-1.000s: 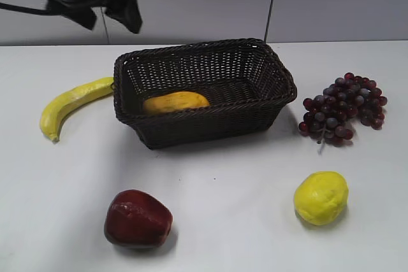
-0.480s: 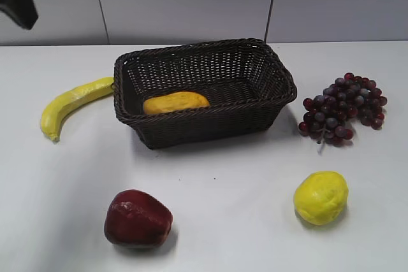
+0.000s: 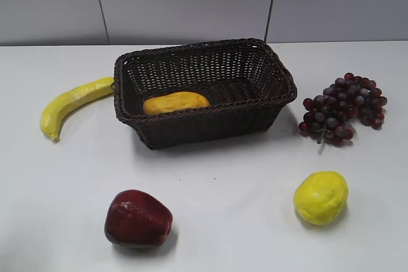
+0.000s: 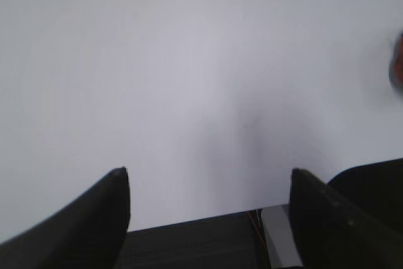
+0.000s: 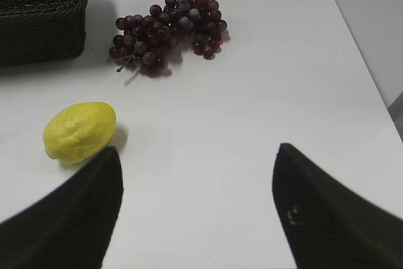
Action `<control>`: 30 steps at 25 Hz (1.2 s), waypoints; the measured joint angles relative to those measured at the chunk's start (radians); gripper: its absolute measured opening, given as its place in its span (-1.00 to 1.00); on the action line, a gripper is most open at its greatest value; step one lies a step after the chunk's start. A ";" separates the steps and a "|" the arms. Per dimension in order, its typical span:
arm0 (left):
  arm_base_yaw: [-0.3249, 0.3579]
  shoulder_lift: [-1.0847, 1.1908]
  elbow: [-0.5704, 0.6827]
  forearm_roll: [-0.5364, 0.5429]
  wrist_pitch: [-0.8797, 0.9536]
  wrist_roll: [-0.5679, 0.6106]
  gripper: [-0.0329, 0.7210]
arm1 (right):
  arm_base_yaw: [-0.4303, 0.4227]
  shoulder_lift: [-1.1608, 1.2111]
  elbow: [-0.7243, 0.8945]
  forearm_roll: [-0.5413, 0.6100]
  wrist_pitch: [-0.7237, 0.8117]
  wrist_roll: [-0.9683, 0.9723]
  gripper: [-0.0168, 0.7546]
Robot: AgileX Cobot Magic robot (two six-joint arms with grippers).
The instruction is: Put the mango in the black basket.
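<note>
The yellow-orange mango [image 3: 176,102] lies inside the black basket [image 3: 278,87], against its front wall at the left. A corner of the basket also shows in the right wrist view [image 5: 44,17]. No arm shows in the exterior view. My left gripper [image 4: 208,174] is open and empty over bare white table near its edge. My right gripper [image 5: 196,152] is open and empty above the table, to the right of the yellow lemon-like fruit [image 5: 79,131].
A banana [image 3: 70,103] lies left of the basket. A dark red apple-like fruit [image 3: 137,218] sits at the front left, the yellow lemon-like fruit [image 3: 320,197] at the front right. Purple grapes [image 3: 344,107] lie right of the basket and show in the right wrist view [image 5: 167,29].
The left arm has drawn away to the left, out of the exterior view. The mango stays in the basket.
</note>
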 joint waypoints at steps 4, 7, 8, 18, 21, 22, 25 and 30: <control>0.000 -0.221 0.090 0.000 0.003 -0.006 0.65 | 0.000 0.000 0.000 0.000 0.000 0.000 0.52; 0.000 -0.377 0.131 0.000 0.004 -0.008 0.65 | 0.000 0.000 0.000 0.000 0.000 0.000 0.52; 0.000 -0.426 0.142 0.000 0.004 -0.008 0.65 | 0.000 0.000 0.000 0.000 0.000 0.000 0.52; 0.000 -0.642 0.238 0.002 -0.016 -0.009 0.65 | 0.000 0.000 0.000 0.000 0.000 0.000 0.52; 0.000 -0.645 0.248 0.003 -0.039 -0.009 0.65 | 0.000 0.000 0.000 0.000 0.000 0.000 0.52; 0.000 -0.645 0.255 0.003 -0.048 -0.009 0.65 | 0.000 0.000 0.000 0.000 0.000 0.000 0.52; 0.000 -0.644 0.259 0.003 -0.055 -0.009 0.65 | 0.000 0.000 0.000 0.000 0.000 0.000 0.52; 0.000 -0.643 0.259 0.003 -0.057 -0.009 0.65 | 0.000 0.000 0.000 0.000 0.000 0.000 0.52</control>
